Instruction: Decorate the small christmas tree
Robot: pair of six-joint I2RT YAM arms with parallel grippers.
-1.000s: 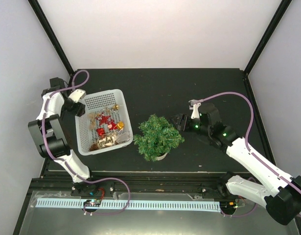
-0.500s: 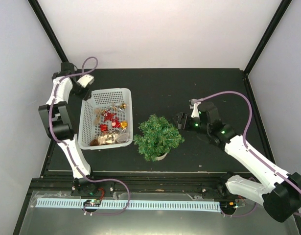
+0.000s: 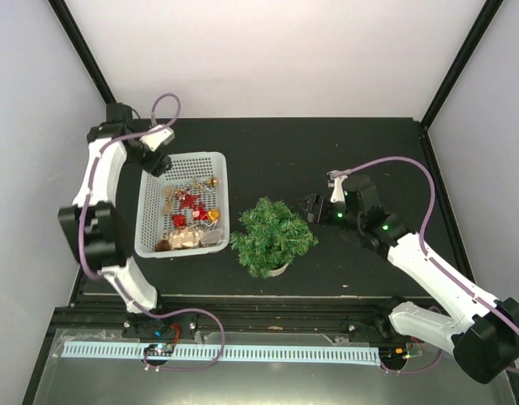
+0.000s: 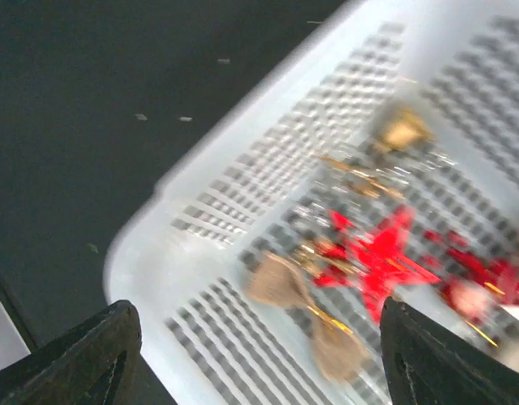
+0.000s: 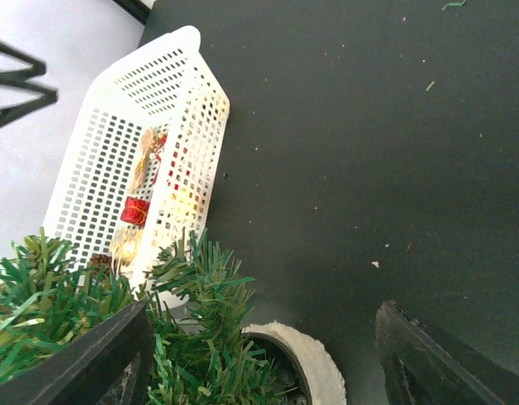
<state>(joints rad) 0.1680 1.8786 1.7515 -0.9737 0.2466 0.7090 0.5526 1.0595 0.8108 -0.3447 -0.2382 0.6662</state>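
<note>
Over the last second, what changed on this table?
The left gripper swung from the left side of the basket to its far-left corner and is open there. The basket turned from slanted to square. The small christmas tree and the open right gripper beside it stayed put.

We are finding no text, label, brand, number or sign that can be read in any of the views.
</note>
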